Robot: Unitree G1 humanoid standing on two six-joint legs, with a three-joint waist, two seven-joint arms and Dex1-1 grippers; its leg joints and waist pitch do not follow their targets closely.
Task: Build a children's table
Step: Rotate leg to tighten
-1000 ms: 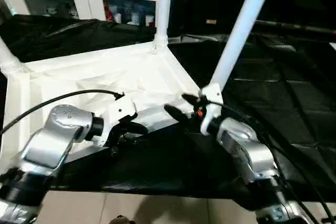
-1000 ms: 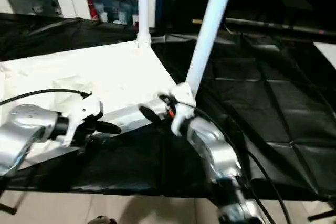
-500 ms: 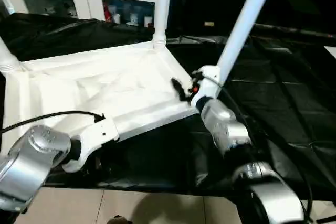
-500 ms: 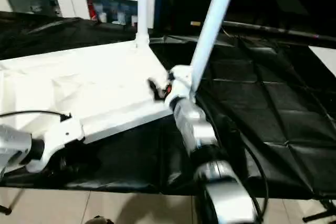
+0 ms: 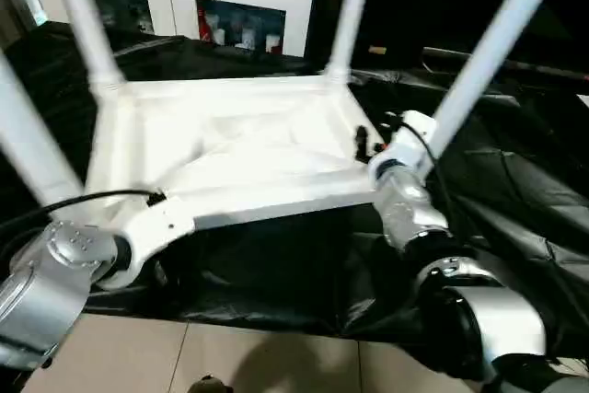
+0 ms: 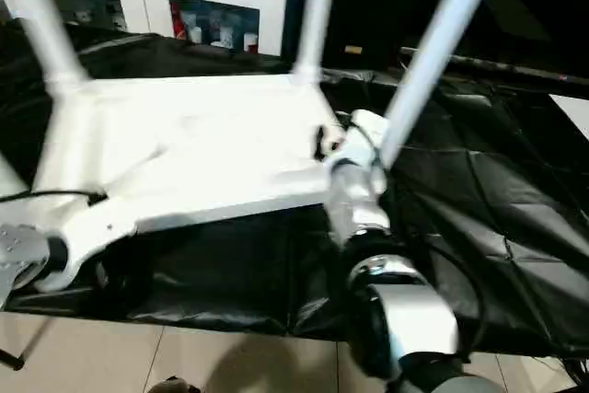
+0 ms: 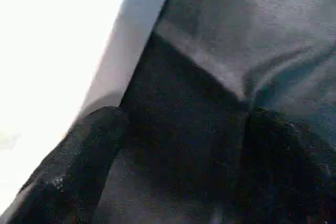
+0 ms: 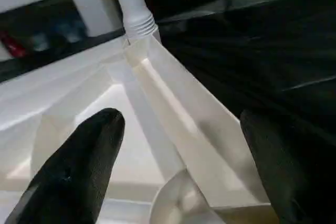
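The white children's table lies upside down on the black-draped work table; its ribbed underside (image 5: 239, 135) faces up. Legs stand in the corner sockets: two on the left (image 5: 83, 16) (image 5: 23, 135), one at the back right (image 5: 354, 6) and one at the near right (image 5: 497, 34). My left gripper (image 7: 184, 124) is open, low against the black cloth just under the top's near rim (image 7: 126, 40). My right gripper (image 5: 362, 142) is open at the near right corner. Its fingers (image 8: 79, 161) straddle the right rim (image 8: 173, 103) without touching it.
Black cloth (image 5: 515, 200) covers the work table to the right and hangs over its front edge. White cabinets with glass doors (image 5: 230, 16) stand behind. Tiled floor (image 5: 230, 356) lies below the front edge. A black cable (image 5: 83, 200) loops over my left forearm.
The table has turned and slid to the right, bringing the left legs into view. My left gripper came off the near rim, dropped below it and spread wider. My right gripper stayed at the near right corner.
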